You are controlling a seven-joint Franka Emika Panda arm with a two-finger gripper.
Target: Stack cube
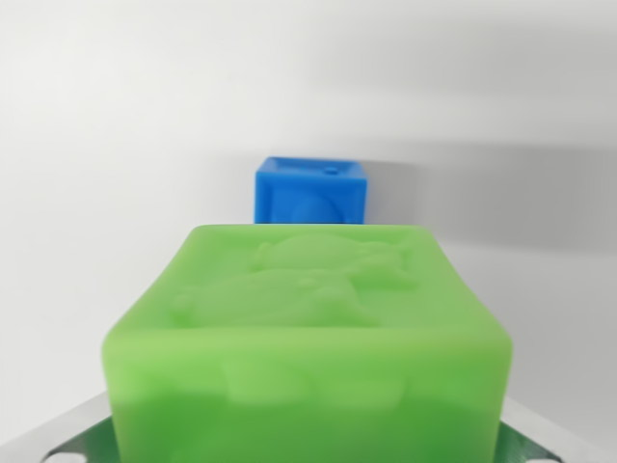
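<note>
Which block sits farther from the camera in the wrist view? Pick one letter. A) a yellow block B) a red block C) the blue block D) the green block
C: the blue block shows small at the back, partly hidden behind the green block, which fills the near part of the picture.

The setting reads as a laboratory or robot test bench. A plain, featureless white surface [116, 193] fills the wrist view, with no household or shop furnishings. The only items are two moulded toy blocks, a green cube [308, 338] and a blue cube [310, 190], typical manipulation-trial props.
</note>
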